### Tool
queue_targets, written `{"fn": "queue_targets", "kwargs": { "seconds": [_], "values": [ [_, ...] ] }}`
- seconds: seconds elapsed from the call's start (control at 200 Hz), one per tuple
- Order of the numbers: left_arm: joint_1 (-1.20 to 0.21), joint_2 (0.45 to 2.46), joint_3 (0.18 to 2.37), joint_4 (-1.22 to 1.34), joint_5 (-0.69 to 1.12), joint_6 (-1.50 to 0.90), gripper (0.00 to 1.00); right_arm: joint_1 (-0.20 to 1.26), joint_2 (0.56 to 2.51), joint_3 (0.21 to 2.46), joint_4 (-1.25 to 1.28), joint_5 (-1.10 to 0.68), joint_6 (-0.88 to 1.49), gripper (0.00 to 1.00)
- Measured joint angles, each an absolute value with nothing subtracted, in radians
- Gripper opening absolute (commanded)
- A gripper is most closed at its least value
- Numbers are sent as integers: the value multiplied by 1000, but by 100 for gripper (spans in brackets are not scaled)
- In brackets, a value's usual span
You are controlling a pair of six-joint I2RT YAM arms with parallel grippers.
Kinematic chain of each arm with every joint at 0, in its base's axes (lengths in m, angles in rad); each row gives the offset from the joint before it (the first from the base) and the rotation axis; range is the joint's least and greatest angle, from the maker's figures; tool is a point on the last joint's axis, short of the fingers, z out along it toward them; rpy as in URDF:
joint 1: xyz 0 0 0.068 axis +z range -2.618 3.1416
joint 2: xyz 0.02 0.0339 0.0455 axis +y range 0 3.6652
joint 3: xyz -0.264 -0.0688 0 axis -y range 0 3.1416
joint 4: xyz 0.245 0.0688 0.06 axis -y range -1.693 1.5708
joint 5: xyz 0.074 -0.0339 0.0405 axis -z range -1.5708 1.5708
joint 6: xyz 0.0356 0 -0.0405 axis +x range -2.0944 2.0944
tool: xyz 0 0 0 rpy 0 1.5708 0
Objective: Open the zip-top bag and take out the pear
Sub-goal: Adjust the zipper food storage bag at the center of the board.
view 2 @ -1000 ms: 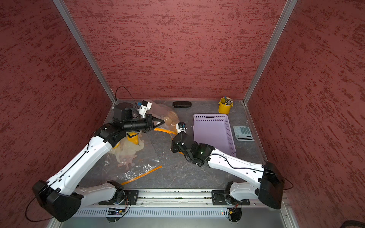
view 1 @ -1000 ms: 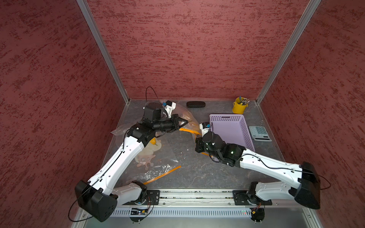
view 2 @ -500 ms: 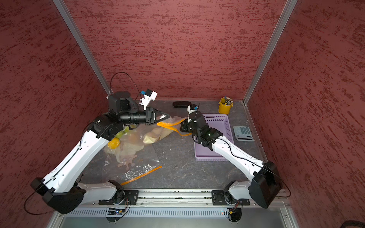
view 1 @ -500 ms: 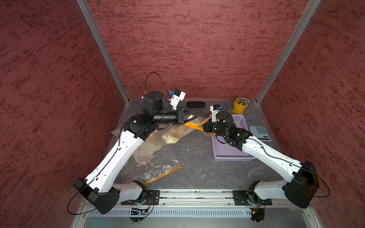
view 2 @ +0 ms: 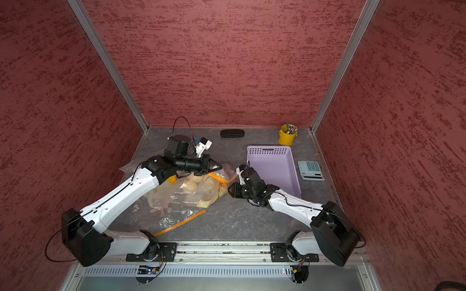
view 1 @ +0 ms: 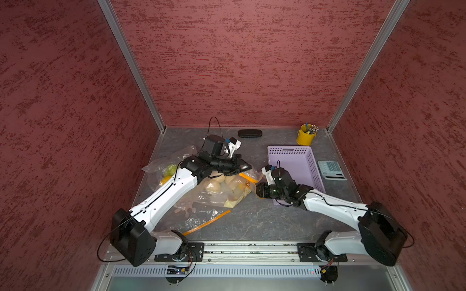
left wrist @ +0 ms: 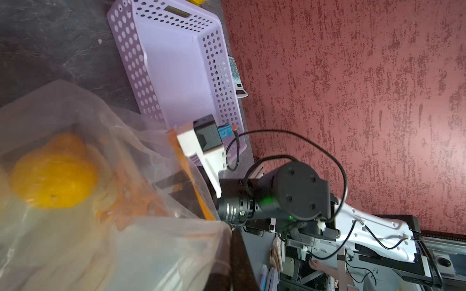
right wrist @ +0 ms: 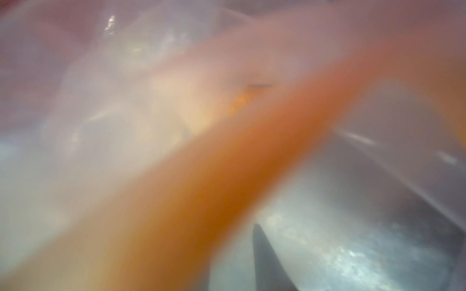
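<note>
Left gripper [view 1: 245,166] pinched bag [view 1: 216,195] rim; right gripper [view 1: 253,189] at mouth, spread untellable. Your risk: right fingers could have snagged film, pulled bag from pinch, spilled fruit [view 1: 215,187].

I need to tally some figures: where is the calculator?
In both top views the calculator lies flat on the right side of the table, just right of the purple basket and nearer the robot than the yellow cup.

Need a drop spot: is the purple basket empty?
Empty where visible: the purple basket shows only bare floor in the left wrist view.
</note>
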State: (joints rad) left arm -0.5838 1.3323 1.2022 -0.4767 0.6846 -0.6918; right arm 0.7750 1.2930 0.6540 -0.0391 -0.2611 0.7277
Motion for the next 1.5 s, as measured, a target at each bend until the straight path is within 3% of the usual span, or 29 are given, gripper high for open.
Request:
{"fn": "queue_targets", "kwargs": {
  "seconds": [0.311, 0.486, 0.636, 0.796, 0.922, 1.122, 1.327, 1.498],
  "values": [
    [-641, 1151, 1019, -432, 583, -768, 0, 1003, 1074, 496, 41, 55, 622, 25],
    [-633, 1078, 947, -433, 546, -805, 0, 1171, 1053, 461, 66, 275, 490, 0],
    [-617, 1074, 947, -433, 537, -815, 0, 1264, 1047, 463, 89, 409, 364, 0],
    [-609, 1075, 959, -440, 532, -814, 0, 1271, 990, 465, 27, 478, 347, 0],
    [-607, 1074, 960, -441, 532, -814, 0, 1201, 893, 465, -46, 422, 416, 0],
    [-621, 1066, 955, -436, 511, -815, 0, 993, 910, 518, -112, 105, 584, 0],
    [-681, 1025, 935, -431, 430, -815, 0, 924, 941, 501, -55, -181, 807, 0],
    [-736, 1010, 926, -425, 361, -811, 0, 879, 1010, 447, 59, -274, 992, 0]
  ]
}}
